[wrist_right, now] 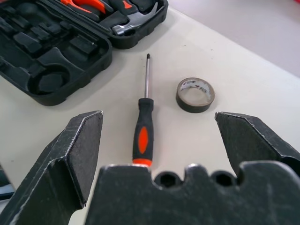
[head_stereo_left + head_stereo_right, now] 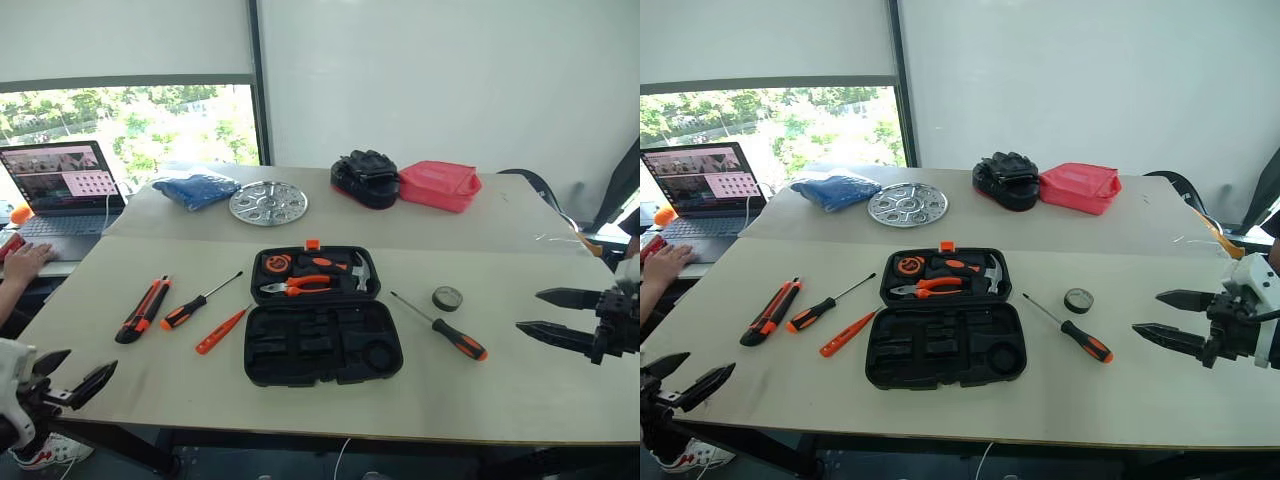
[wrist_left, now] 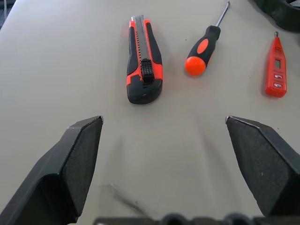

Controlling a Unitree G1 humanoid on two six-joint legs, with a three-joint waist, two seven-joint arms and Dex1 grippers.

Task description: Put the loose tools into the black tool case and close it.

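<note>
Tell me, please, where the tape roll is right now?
The tape roll lies on the table, right of the open tool case, just beyond the screwdriver.

White wall (image 2: 430, 80), bright window (image 2: 130, 125) — beige table (image 2: 560, 390).

Scene evenly and brightly lit by daylight. Window (image 2: 130, 125) at far left overexposed, greenery outside washed out. Soft, faint shadows cast beside black tool case (image 2: 322, 330) and screwdrivers on table (image 2: 520, 385). Mild glare seen on round metal plate (image 2: 268, 203). Wrist views sharp on tabletop; nearest finger bases slightly softened.
</note>
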